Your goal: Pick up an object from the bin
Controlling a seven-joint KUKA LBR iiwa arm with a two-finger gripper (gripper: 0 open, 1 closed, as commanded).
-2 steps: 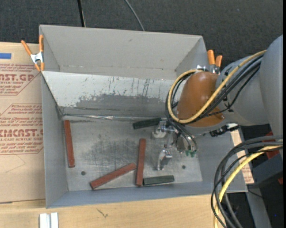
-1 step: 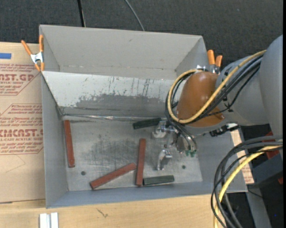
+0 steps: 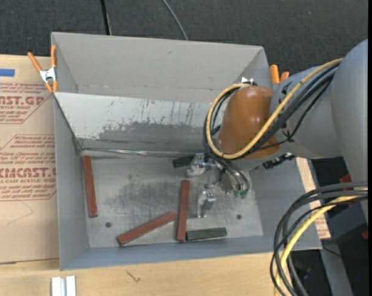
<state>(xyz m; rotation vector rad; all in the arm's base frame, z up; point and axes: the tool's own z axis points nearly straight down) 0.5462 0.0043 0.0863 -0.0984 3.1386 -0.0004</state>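
The tool [image 3: 203, 209] hangs low in the grey metal bin [image 3: 68, 140], just right of a long reddish-brown flat stick [image 3: 183, 208]. A short dark bar [image 3: 205, 233] lies just below the tool. Whether its grip is apart or together cannot be told.

Cannot make out the small dark thing [image 3: 183, 161] at the back wall, partly covered by the pincer [image 3: 203, 209]. Cannot see much of the bin [image 3: 68, 184] right wall behind the arm [image 3: 340, 116].

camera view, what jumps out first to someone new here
The grey arm with its orange cover reaches in from the right over the middle of the bin. Inside lie three reddish-brown sticks, one by the left wall, one slanting at the front, one upright mid-floor, and a dark bar beside it.
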